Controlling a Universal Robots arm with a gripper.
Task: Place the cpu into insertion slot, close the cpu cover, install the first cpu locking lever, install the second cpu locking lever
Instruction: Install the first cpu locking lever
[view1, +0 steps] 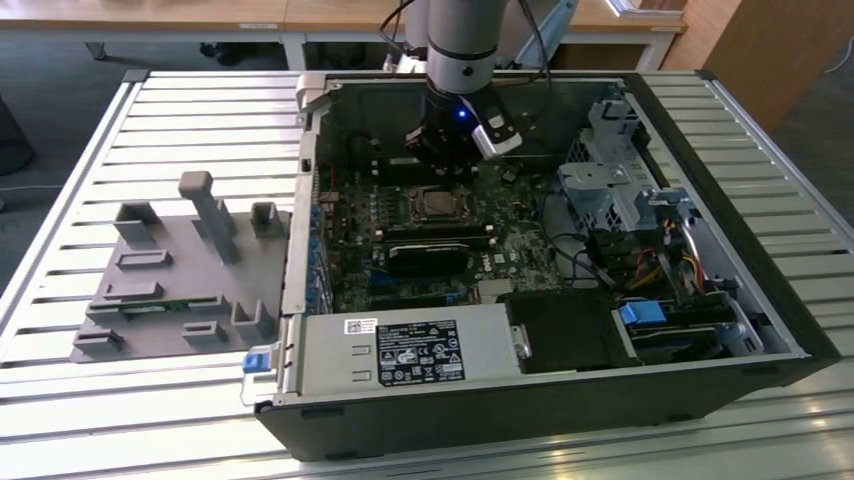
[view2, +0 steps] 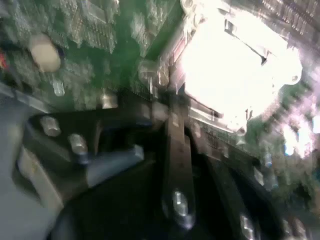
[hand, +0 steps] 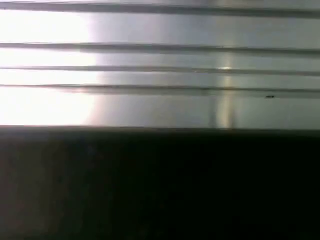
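I see a slatted metal table (view1: 80, 400) catching bright light at the lower left, wooden desks (view1: 200, 15) along the top edge, dark floor (view1: 54, 80) at the upper left.

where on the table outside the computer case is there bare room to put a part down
Bare slats lie on the table beyond the grey fixture, toward the exterior view's left edge, and along the near edge below it. Inside the case it is crowded: boards, cables, and the gripper above the socket.
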